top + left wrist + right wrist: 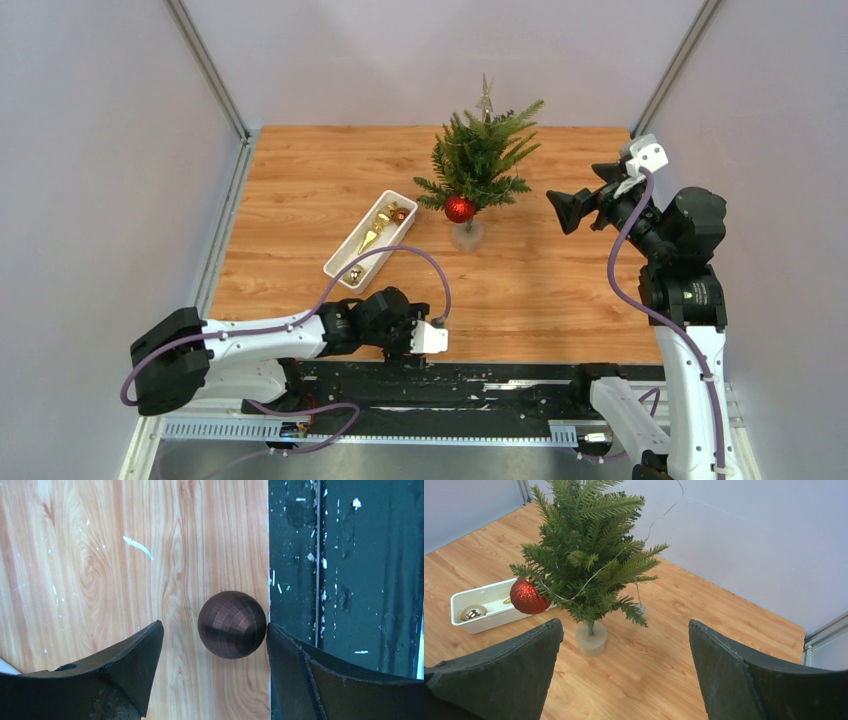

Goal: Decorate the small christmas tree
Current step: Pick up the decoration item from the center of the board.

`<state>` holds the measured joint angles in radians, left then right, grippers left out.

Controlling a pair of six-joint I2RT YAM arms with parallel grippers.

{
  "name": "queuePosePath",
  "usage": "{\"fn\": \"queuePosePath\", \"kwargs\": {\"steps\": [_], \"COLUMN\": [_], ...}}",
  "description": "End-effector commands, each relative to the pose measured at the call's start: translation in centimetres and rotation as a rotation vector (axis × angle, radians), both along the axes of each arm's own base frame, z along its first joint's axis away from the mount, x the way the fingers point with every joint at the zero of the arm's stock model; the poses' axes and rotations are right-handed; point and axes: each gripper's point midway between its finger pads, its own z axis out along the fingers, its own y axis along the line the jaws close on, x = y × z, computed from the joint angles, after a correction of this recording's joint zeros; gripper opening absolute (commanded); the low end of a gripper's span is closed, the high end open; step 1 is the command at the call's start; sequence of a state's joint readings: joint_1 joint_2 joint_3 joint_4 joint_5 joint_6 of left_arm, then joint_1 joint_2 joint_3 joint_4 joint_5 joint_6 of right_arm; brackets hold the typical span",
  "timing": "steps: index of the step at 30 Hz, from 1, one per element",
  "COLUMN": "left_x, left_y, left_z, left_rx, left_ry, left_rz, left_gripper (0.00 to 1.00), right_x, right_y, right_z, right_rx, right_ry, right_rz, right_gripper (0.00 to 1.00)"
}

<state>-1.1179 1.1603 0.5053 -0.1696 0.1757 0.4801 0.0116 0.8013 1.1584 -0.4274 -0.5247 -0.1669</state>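
The left arm is lying low along the near edge of the light brown wooden table point(300, 180), with its forearm stretched toward the middle and its wrist turned downward. The left gripper point(215, 626) is pointing down at a slant. Its jaws are standing apart on both sides of a small dark brownish ball with a faceted surface point(232, 624). One finger is touching the ball or is just beside it, and the other finger is apart from it, so the ball is not being gripped. The ball is resting on the wood, just beside the black strip point(350, 580) at the table edge.

The right arm is standing raised at the right side, with the elbow bent. The right gripper point(625, 622) is held in the air with its jaws wide apart and nothing between them, facing the small christmas tree point(480, 155).

The tree is standing upright in the far middle of the table. A red glittering ball point(459, 209) is hanging on a low branch. A white rectangular plastic tray point(356, 230) with gold ornaments point(380, 225) is lying near the tree.
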Motion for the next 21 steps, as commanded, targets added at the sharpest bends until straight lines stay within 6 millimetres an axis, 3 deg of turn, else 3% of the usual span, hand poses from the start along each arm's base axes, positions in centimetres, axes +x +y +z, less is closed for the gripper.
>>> {"fn": "queuePosePath", "kwargs": {"steps": [1, 5, 9, 19, 21], "left_x": [0.1, -0.5, -0.7, -1.7, -1.6], "left_y": [-2.4, -2.8, -2.3, -1.4, -1.6], "left_z": [1.7, 1.5, 0.7, -0.3, -0.2], "left_rx": [-0.093, -0.104, -0.079, -0.044, -0.050], "left_ry": [-0.040, -0.065, -0.058, -0.024, -0.035], "left_rz": [-0.049, -0.137, -0.147, -0.181, -0.188], "left_gripper": [0.84, 0.86, 0.77, 0.73, 0.68], "right_x": [-0.3, -0.3, -0.3, -0.2, -0.3], "right_y": [0.0, 0.1, 0.2, 0.3, 0.2], "right_z": [0.3, 0.6, 0.5, 0.6, 0.7], "right_rx": [-0.011, -0.017, -0.018, -0.019, -0.021], "right_ry": [-0.023, -0.032, -0.029, -0.028, -0.032], "right_rz": [0.004, 0.011, 0.017, 0.025, 0.022], "right_gripper": [1.00, 1.00, 1.00, 1.00, 1.00]}}
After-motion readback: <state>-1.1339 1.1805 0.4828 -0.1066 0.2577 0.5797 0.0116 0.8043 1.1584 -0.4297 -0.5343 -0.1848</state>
